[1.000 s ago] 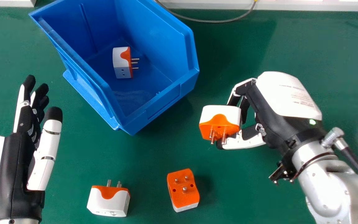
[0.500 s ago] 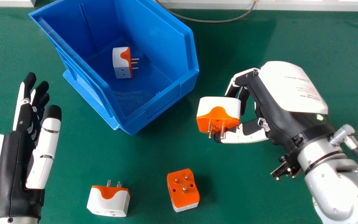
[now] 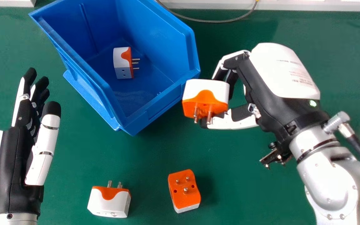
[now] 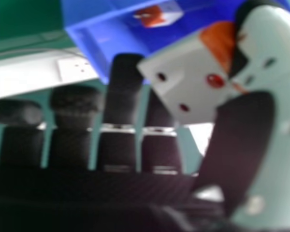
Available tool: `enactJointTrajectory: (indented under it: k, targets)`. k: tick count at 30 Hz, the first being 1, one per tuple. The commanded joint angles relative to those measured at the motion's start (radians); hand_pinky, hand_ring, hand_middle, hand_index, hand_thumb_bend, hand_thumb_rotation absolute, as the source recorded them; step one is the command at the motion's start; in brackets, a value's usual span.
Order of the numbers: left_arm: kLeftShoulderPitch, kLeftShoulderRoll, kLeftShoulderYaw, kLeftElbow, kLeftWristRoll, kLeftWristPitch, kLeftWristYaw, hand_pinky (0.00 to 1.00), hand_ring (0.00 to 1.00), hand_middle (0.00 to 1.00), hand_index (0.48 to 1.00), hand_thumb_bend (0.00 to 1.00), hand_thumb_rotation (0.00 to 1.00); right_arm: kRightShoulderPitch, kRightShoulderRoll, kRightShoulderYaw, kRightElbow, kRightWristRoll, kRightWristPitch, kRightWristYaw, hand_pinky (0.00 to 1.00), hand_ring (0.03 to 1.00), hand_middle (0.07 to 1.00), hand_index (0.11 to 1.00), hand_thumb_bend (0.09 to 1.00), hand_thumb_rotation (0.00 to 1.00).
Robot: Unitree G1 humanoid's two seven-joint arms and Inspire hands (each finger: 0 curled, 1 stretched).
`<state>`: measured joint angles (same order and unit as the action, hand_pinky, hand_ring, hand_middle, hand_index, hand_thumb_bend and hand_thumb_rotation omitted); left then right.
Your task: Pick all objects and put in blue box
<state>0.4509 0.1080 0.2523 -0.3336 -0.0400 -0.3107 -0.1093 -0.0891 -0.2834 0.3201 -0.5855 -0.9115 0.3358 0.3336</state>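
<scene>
Your right hand had a plug pinched between thumb and fingers, above the table at the near right corner of the box. Its prongs pointed toward your side; you couldn't tell whether it touched the rim. Another plug lay inside the box on its floor, prongs to the right. Two more sat on the table, well apart from your hands: the left one with prongs pointing away from you, the right one orange face up. Your left hand was empty, fingers extended, left of the box.
</scene>
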Motion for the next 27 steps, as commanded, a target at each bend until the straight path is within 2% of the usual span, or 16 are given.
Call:
enactJointTrajectory:
  k: [1, 4, 7, 9, 13, 15, 18, 22, 27]
  targets:
    - [-0.001, 0.007, 0.006, -0.006, 0.000, -0.023, 0.003, 0.98, 0.95, 0.96, 0.978, 0.36, 0.85, -0.042, 0.013, 0.000, -0.005, -0.011, -0.020, -0.004, 0.04, 0.081, 0.132, 0.162, 0.115, 0.15]
    - [0.005, 0.002, 0.002, -0.014, -0.015, -0.010, 0.000, 0.97, 0.95, 0.96, 0.974, 0.36, 0.85, -0.060, 0.025, 0.008, 0.007, -0.020, -0.018, -0.003, 0.04, 0.080, 0.132, 0.162, 0.114, 0.14]
    - [0.004, 0.010, -0.001, -0.009, -0.002, -0.020, -0.004, 0.97, 0.95, 0.96, 0.970, 0.36, 0.84, -0.096, 0.046, 0.023, 0.034, -0.020, -0.013, 0.002, 0.04, 0.082, 0.133, 0.163, 0.114, 0.15]
    - [0.002, 0.011, -0.002, -0.004, -0.007, -0.026, -0.009, 0.97, 0.96, 0.96, 0.972, 0.37, 0.84, -0.121, 0.061, 0.032, 0.056, -0.017, -0.013, 0.002, 0.04, 0.081, 0.132, 0.162, 0.113, 0.15]
    - [0.008, 0.011, -0.004, -0.018, 0.007, -0.016, -0.004, 0.98, 0.96, 0.96, 0.978, 0.37, 0.86, -0.180, 0.096, 0.052, 0.120, -0.008, -0.022, -0.016, 0.03, 0.075, 0.127, 0.162, 0.118, 0.16]
    - [0.007, 0.010, -0.005, -0.016, 0.003, -0.020, -0.004, 0.99, 0.96, 0.96, 0.979, 0.37, 0.87, -0.207, 0.111, 0.062, 0.157, -0.010, -0.033, -0.038, 0.03, 0.073, 0.125, 0.161, 0.119, 0.16]
    - [0.006, 0.008, -0.007, -0.016, -0.009, -0.016, -0.008, 0.99, 0.96, 0.96, 0.979, 0.38, 0.87, -0.246, 0.139, 0.082, 0.203, -0.030, -0.020, -0.048, 0.03, 0.075, 0.128, 0.164, 0.126, 0.17]
    - [0.012, 0.008, -0.007, -0.025, 0.005, -0.008, 0.000, 0.99, 0.96, 0.96, 0.981, 0.38, 0.87, -0.284, 0.165, 0.099, 0.259, -0.035, -0.020, -0.074, 0.03, 0.077, 0.133, 0.169, 0.137, 0.17]
    - [0.014, 0.010, -0.009, -0.025, -0.002, -0.008, -0.004, 0.98, 0.96, 0.96, 0.981, 0.38, 0.88, -0.333, 0.198, 0.115, 0.324, -0.036, -0.007, -0.087, 0.04, 0.082, 0.141, 0.175, 0.147, 0.16]
